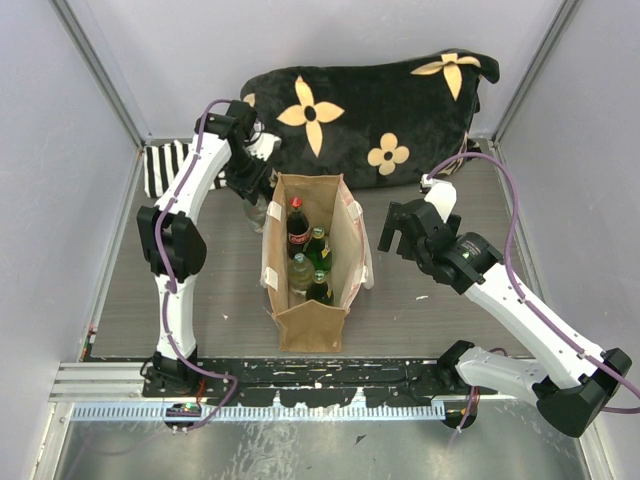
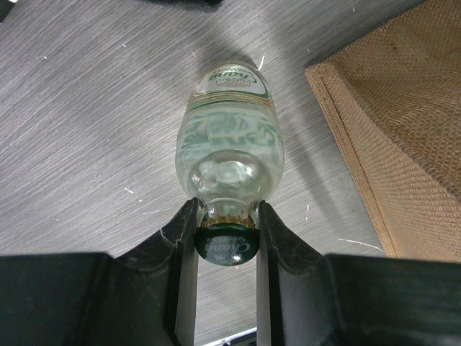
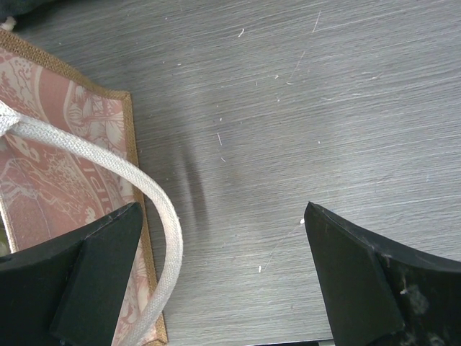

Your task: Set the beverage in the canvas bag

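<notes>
A clear glass soda-water bottle (image 2: 230, 137) with a green cap stands upright on the table, just left of the canvas bag (image 2: 403, 130). My left gripper (image 2: 227, 216) is shut on its neck, one finger on each side right under the cap. From above, the left gripper (image 1: 250, 185) sits at the bag's back left corner and mostly hides the bottle. The tan canvas bag (image 1: 310, 320) stands open in the middle and holds several bottles, among them a red-capped cola (image 1: 297, 225). My right gripper (image 1: 395, 235) hangs open to the bag's right. Its left finger (image 3: 86, 281) is over the bag's side and the cream handle (image 3: 144, 187).
A black cushion with tan flowers (image 1: 370, 100) lies along the back wall behind the bag. A black-and-white striped cloth (image 1: 165, 165) sits at the back left, behind the left arm. Grey walls close in both sides.
</notes>
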